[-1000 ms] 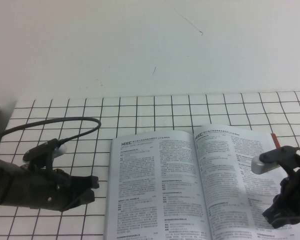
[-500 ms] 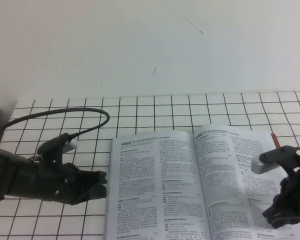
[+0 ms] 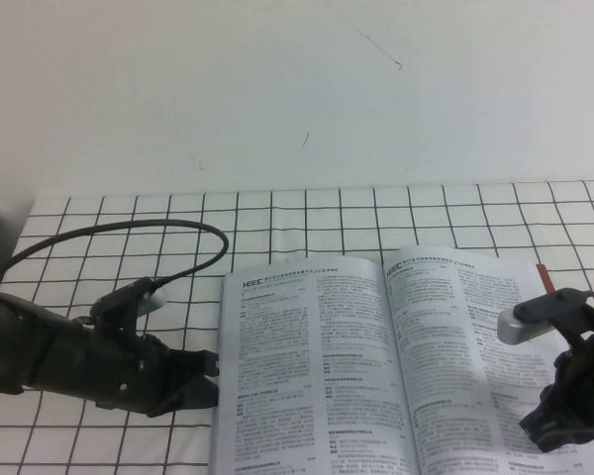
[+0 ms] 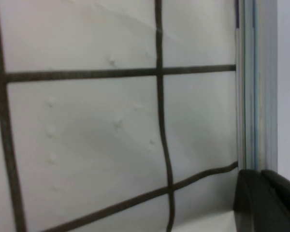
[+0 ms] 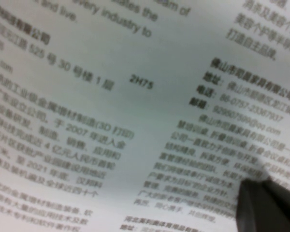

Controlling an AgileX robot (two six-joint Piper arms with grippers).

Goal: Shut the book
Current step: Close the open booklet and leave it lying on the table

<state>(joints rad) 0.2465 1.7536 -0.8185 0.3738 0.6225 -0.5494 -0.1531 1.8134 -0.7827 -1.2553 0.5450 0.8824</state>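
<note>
High view: left gripper point(image 3: 210, 379) is positioned beside the open book point(image 3: 317, 366), right gripper point(image 3: 559, 426) above its right-hand page; gripper states cannot be told.

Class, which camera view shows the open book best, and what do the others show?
The high view: the book lies open, both pages visible, between the left claw at its left edge and the right claw over its right page. The left wrist view shows mostly the grid mat and only the book's page edges; the right wrist view only close-up print.
</note>
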